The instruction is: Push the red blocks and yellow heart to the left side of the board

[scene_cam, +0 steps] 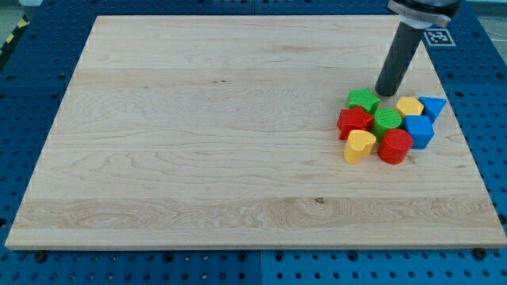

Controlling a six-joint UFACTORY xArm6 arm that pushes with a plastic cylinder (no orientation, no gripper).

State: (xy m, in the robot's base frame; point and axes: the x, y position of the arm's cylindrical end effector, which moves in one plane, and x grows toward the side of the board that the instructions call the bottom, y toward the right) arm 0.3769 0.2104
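Observation:
A tight cluster of blocks sits at the view's right on the wooden board (198, 142). A red star-like block (354, 121) is at the cluster's left. A red round-edged block (394, 147) is at its bottom. The yellow heart (359, 146) lies at the bottom left, touching both red blocks. My tip (386, 93) rests just above the cluster, between the green block (364, 100) and the yellow block (409, 106), at the view's upper right.
A second green round block (387, 120) sits in the cluster's middle. A blue triangle (432, 106) and a blue block (419, 130) are on its right side. The board's right edge is close behind them.

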